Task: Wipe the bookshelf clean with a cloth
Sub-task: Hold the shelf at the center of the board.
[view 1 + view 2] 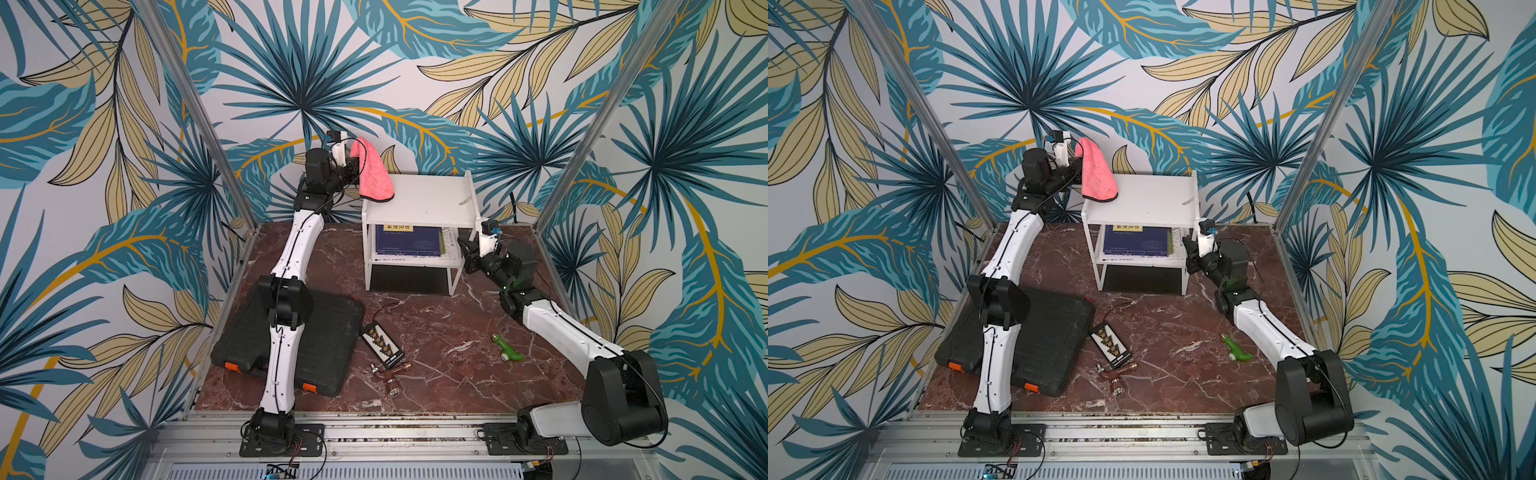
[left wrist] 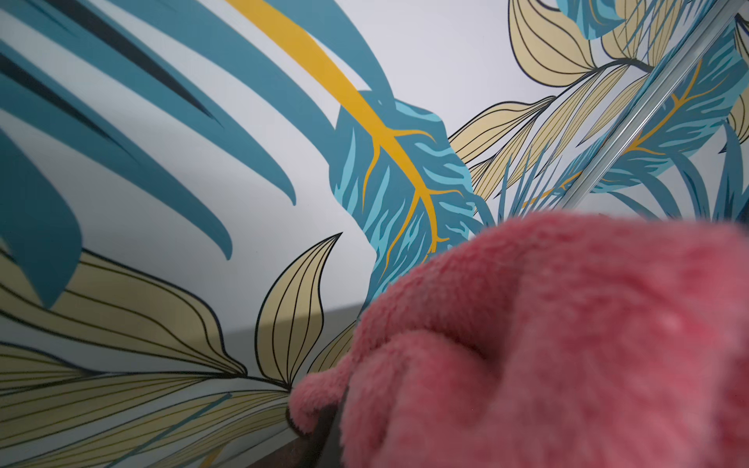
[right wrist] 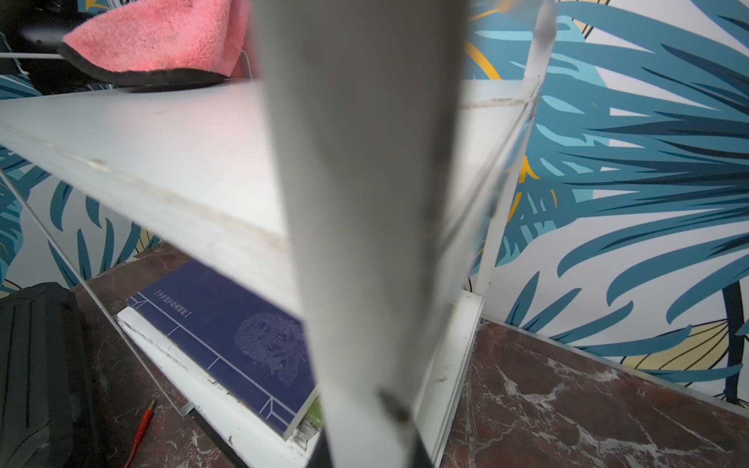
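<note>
hanging from the left gripper (image 1: 354, 165), the cloth (image 1: 374, 176) drops steeply from the raised claw to the bookshelf (image 1: 428, 195). its long axis runs nearly top to bottom, and its dark hem rests on the left end of the top shelf, as the right wrist view shows. the left claw's jaws are pinched tight on the cloth's upper fold, and the fabric hides the fingertips in both top views. the bare top shelf stretches from the hem toward the robot's right, so the coming stroke, as i judge it, means lowering the claw and dragging the cloth rightward along the shelf's length. the left arm is nearer the cloth. the right gripper (image 1: 466, 249) sits low at the bookshelf's right front post, jaws closed on that white post, apparently steadying it. counted: one cloth, one bookshelf with two tiers, one blue book (image 1: 409, 241) on the lower tier, one pale scrap (image 1: 465, 202) by the top shelf's right rail, one black case (image 1: 324, 332), one green toy (image 1: 509, 349).
</note>
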